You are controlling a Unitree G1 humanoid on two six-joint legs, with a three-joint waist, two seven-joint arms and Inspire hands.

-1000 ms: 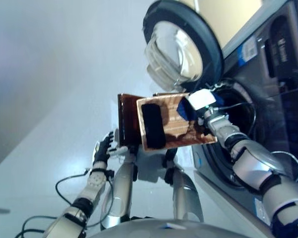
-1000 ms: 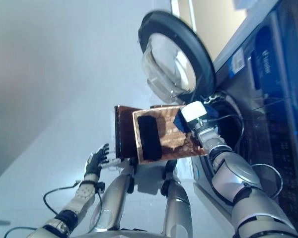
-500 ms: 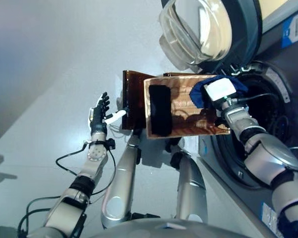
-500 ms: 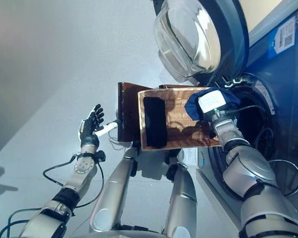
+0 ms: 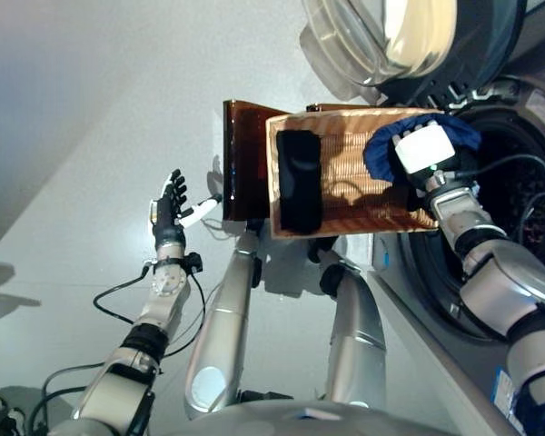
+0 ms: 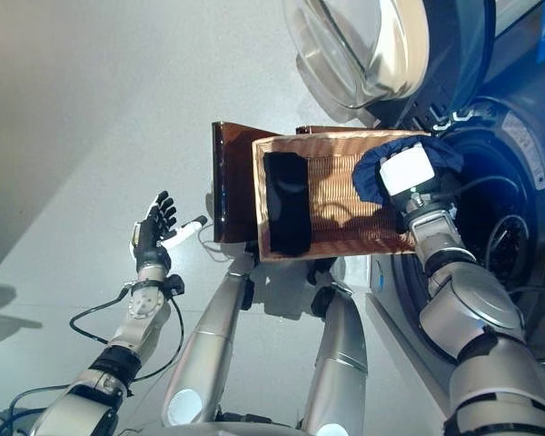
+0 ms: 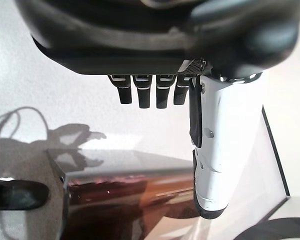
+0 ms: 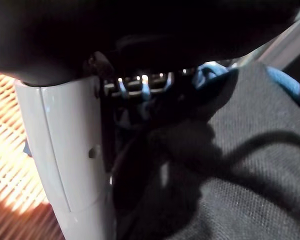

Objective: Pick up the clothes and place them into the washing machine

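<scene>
A shallow wicker basket (image 5: pixel 350 195) rests on a dark brown box (image 5: pixel 241 163) beside the washing machine's open drum (image 5: pixel 513 218). A black cloth (image 5: pixel 298 182) lies at the basket's left end. A blue cloth (image 5: pixel 380 154) is bunched at the basket's right end, by the drum's rim. My right hand (image 5: pixel 425 150) is on it, fingers open on the cloth (image 8: pixel 240 150), white thumb (image 8: pixel 65 160) beside it. My left hand (image 5: pixel 168 207) is open in the air to the left of the box, fingers (image 7: pixel 150 92) straight, holding nothing.
The machine's round glass door (image 5: pixel 409 36) stands open above the basket. The machine's dark front (image 6: pixel 527 118) runs along the right. Pale floor (image 5: pixel 73 136) lies to the left of the box.
The camera has shifted. My left hand has moved left, away from the box. My right hand stays on the blue cloth at the basket's right end, by the drum.
</scene>
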